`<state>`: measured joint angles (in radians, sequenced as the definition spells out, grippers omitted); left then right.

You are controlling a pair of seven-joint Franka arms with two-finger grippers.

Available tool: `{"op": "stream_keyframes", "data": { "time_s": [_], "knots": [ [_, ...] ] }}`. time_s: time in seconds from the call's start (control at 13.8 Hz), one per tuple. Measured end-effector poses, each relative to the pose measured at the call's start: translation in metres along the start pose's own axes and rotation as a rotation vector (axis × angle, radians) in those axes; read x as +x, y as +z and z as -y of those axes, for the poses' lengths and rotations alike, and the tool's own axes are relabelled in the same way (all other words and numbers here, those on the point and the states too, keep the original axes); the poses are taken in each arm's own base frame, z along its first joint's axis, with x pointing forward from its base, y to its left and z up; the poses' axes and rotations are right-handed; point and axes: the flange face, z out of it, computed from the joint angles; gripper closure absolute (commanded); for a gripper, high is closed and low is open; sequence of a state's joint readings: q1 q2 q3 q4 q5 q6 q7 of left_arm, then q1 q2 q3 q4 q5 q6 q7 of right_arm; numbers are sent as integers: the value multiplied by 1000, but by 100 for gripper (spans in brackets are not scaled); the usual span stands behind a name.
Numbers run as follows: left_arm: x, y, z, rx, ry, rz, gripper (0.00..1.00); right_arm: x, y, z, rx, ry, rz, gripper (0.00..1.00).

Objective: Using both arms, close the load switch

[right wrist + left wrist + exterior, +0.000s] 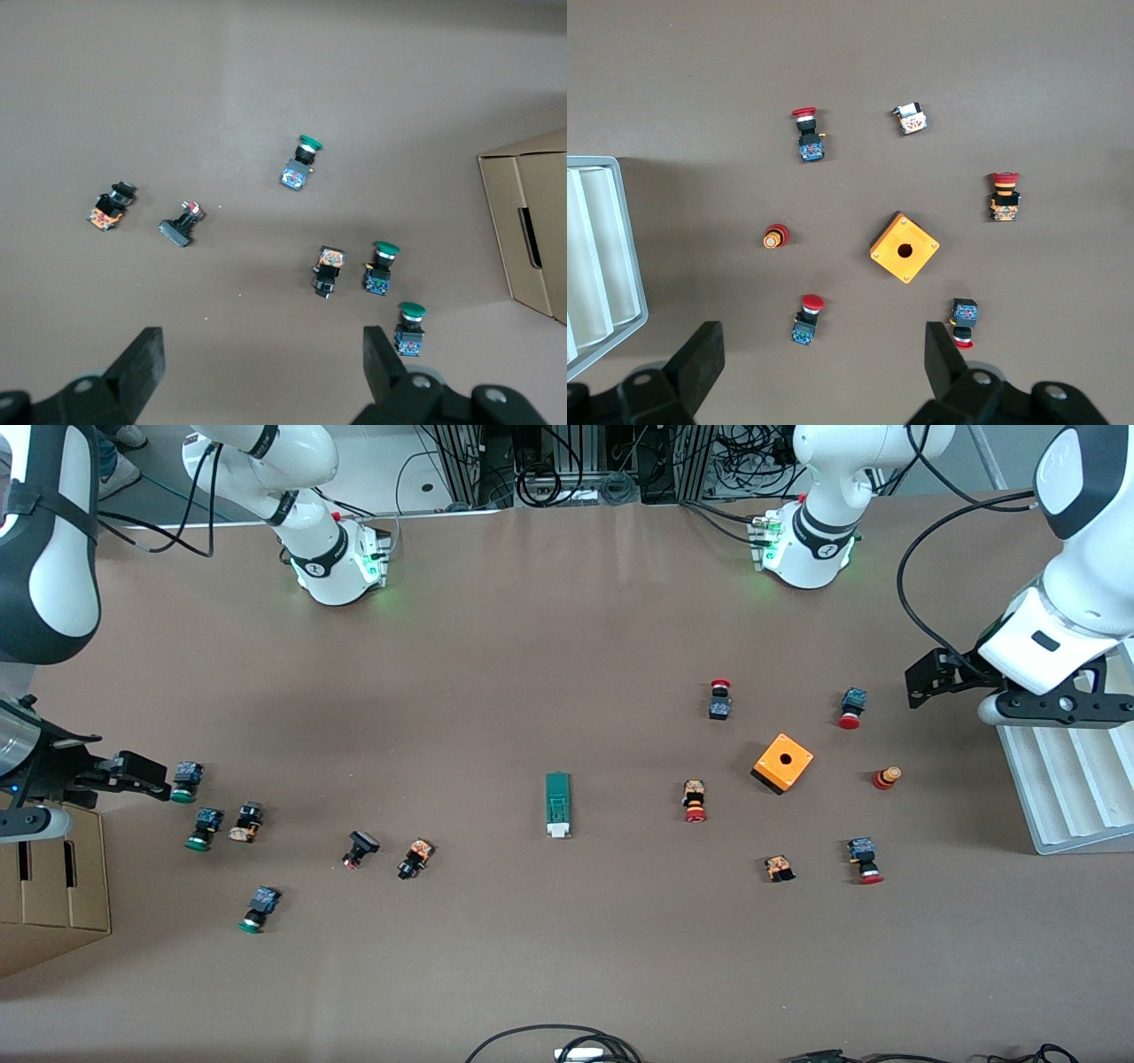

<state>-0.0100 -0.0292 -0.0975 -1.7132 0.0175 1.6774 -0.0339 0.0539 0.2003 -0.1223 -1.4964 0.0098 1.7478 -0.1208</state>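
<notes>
The load switch, a narrow green block with a white piece at the end nearer the front camera, lies flat at the middle of the table; neither wrist view shows it. My left gripper hangs open and empty over the left arm's end of the table, above scattered red-capped push buttons. My right gripper hangs open and empty over the right arm's end, beside a green-capped push button. Both grippers are well away from the switch.
An orange box with a hole and several red-capped buttons lie toward the left arm's end. Several green-capped and black buttons lie toward the right arm's end. A white ridged tray and a cardboard box sit at the table's ends.
</notes>
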Motion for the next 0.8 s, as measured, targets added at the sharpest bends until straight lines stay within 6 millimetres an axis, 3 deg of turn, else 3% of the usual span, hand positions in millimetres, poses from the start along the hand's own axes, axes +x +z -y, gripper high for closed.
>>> {"op": "stream_keyframes", "data": {
  "time_s": [0.29, 0.8],
  "knots": [
    [1, 1, 0, 0, -1, -4, 0, -1, 1, -10, 13, 29, 0, 0],
    [2, 2, 0, 0, 1, -2, 0, -2, 8, -2, 19, 31, 23, 0]
  ]
}}
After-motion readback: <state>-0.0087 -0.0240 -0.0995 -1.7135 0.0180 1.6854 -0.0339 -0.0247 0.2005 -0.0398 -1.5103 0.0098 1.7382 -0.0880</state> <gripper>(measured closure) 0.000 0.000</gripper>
